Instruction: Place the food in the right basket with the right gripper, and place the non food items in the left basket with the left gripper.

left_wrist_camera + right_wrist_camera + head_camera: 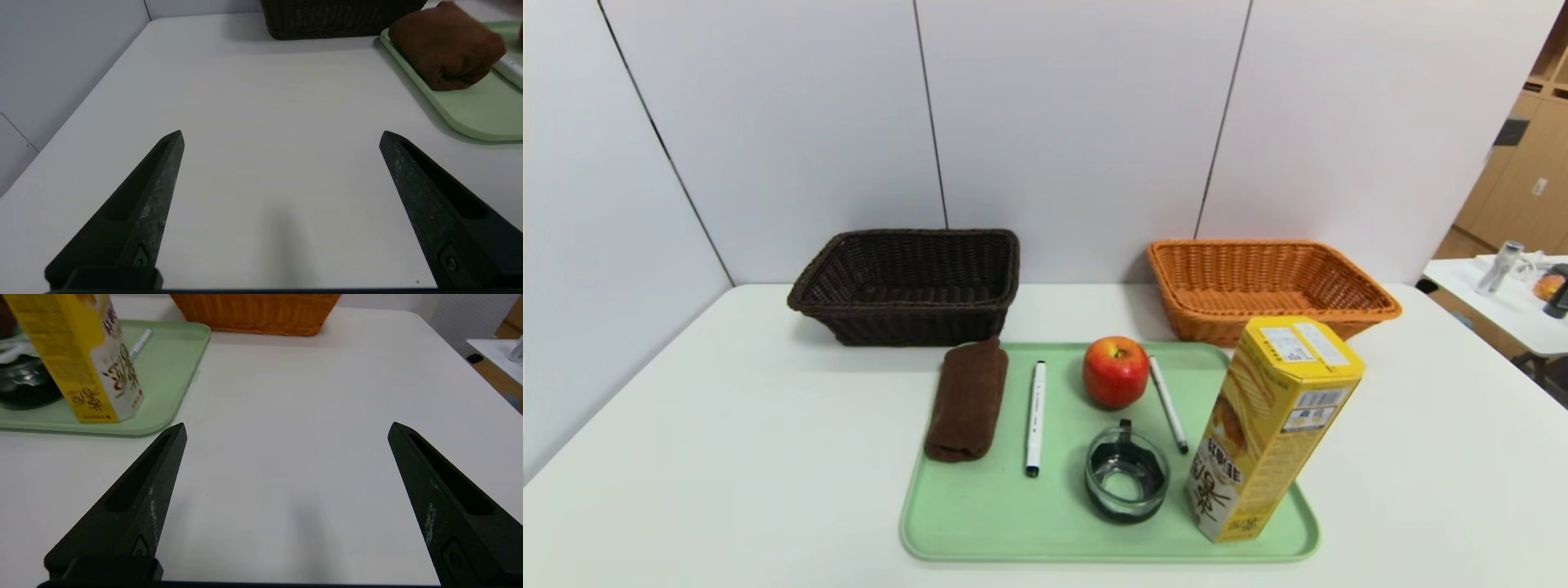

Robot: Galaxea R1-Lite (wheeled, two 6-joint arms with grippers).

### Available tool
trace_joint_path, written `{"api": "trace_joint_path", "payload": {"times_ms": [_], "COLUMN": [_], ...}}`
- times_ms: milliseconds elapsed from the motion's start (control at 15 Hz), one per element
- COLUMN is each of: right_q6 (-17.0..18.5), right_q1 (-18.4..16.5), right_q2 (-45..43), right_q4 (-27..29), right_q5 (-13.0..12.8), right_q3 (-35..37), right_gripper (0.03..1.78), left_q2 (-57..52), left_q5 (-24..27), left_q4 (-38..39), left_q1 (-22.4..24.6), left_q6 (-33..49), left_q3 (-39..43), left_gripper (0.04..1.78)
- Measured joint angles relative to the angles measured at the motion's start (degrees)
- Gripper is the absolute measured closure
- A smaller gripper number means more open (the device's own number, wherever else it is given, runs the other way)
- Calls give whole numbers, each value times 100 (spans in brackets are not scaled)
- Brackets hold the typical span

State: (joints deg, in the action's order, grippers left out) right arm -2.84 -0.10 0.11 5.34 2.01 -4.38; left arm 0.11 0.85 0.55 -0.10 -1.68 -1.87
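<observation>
- Left gripper (282,136), jaws spread wide, hovers over bare table to the left of the pale green plastic tray (980,523); the folded brown cloth (968,398) at the tray's left edge lies ahead of it
- Dark brown woven basket (907,282) sits behind the tray's left corner
- On the tray: long white marker pen (1035,416), red apple (1116,371), thinner white pen (1168,403) just beside it, glass cup (1127,475), tall yellow snack box (1270,425)
- Risk: the upright box could topple if nudged; the apple may roll
- Orange woven basket (1270,286) stands behind the tray's right corner
- Right gripper (286,430), likewise spread, is right of the tray, box nearest
</observation>
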Motion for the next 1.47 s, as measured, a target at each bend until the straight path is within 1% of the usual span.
{"api": "trace_joint_path", "payload": {"times_ms": [133,200,267,400,533,600,733,933,1000,1067,1200,1267,1333,1400,1467], "right_q6": [-10,-16,-27,-46,-96,-138,-189,-212,-201,-182,-138,-101,-85,-84,-84], "right_q1": [0,5,20,78,137,161,194,218,224,222,183,119,40,-61,-177], "right_q2": [208,452,801,1634,2684,3250,4264,5563,5890,6105,6356,6431,6491,6546,6584], "right_q4": [22,-16,-112,-471,-1076,-1476,-2253,-3279,-3524,-3634,-3632,-3625,-3621,-3621,-3612], "right_q5": [394,549,661,780,846,906,1124,1559,1846,2153,2933,3390,3767,4084,4330], "right_q3": [-444,-647,-890,-1357,-1797,-2002,-2326,-2682,-2759,-2795,-2804,-2754,-2701,-2651,-2605], "right_gripper": [11,11,11,11,11,11,11,11,11,11,11,11,11,11,11], "left_q2": [201,451,783,1635,2560,3067,4009,5382,5769,6118,6660,6811,6913,6988,7034], "left_q5": [300,402,468,549,581,590,606,619,622,628,680,809,980,1111,1139], "left_q4": [-11,55,201,761,1464,1852,2461,3321,3597,3900,4459,4559,4575,4592,4592], "left_q1": [-1,-6,-6,-6,-6,-9,-9,-9,-9,-9,-9,-9,-9,-9,-9], "left_q6": [-22,-18,-13,15,34,37,43,37,34,34,30,28,23,21,20], "left_q3": [-417,-638,-857,-1268,-1643,-1871,-2302,-2856,-2970,-3057,-3178,-3212,-3237,-3254,-3263], "left_gripper": [13,13,13,13,13,13,13,13,13,13,13,13,13,13,13]}}
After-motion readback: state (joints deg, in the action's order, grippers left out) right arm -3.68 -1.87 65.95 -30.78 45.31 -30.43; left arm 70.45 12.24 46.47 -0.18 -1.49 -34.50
